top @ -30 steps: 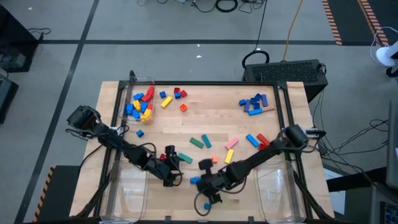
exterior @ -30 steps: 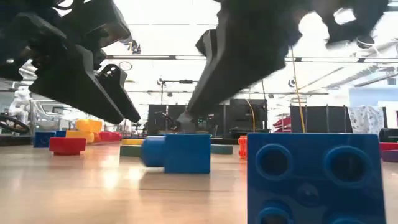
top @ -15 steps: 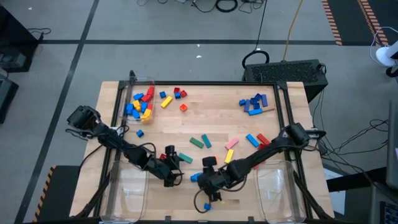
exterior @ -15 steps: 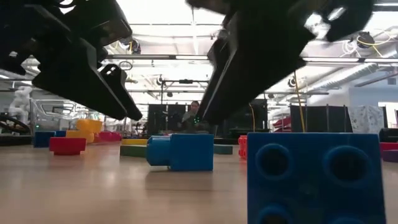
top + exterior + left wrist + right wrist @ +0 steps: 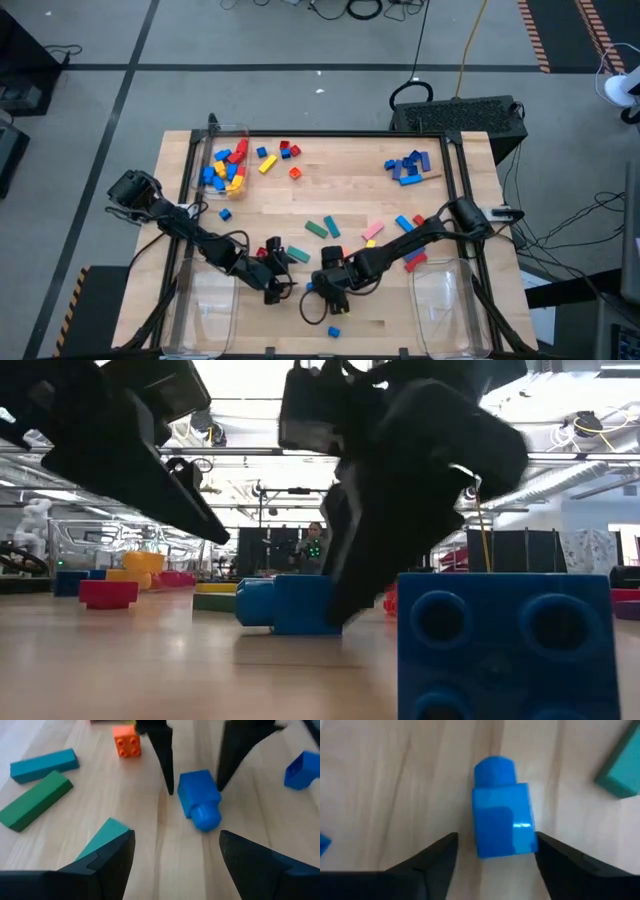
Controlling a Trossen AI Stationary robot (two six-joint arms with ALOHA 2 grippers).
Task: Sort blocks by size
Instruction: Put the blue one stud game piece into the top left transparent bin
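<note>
While both arms crowd the near middle of the table, the right claw (image 5: 318,289) is the one on the job: its 2 fingers stand apart, clamped on nothing, with a small blue block (image 5: 502,826) lying on the wood in the gap between them. In the right wrist view that block sits centred between the finger tips, its single round stud pointing straight away from the claw, so its long axis runs along the claw's reach and its 2 flat sides face the pads. Whether either pad touches the plastic I cannot tell; each side looks very close.

Seen from the left wrist, the same block (image 5: 198,799) lies just ahead of the left claw (image 5: 175,851), framed by the right arm's 2 dark fingers (image 5: 162,755) coming in from the far side. The left claw is also released and holds nothing; it hangs a little back from the block, so the right is plainly nearer.

My judgement: the coming move turns on this alignment. A squeeze would land on the flat sides, not on the stud, which favours a steady grip.

Another blue block (image 5: 333,331) rests nearer the table's front edge, apart from both claws.
</note>
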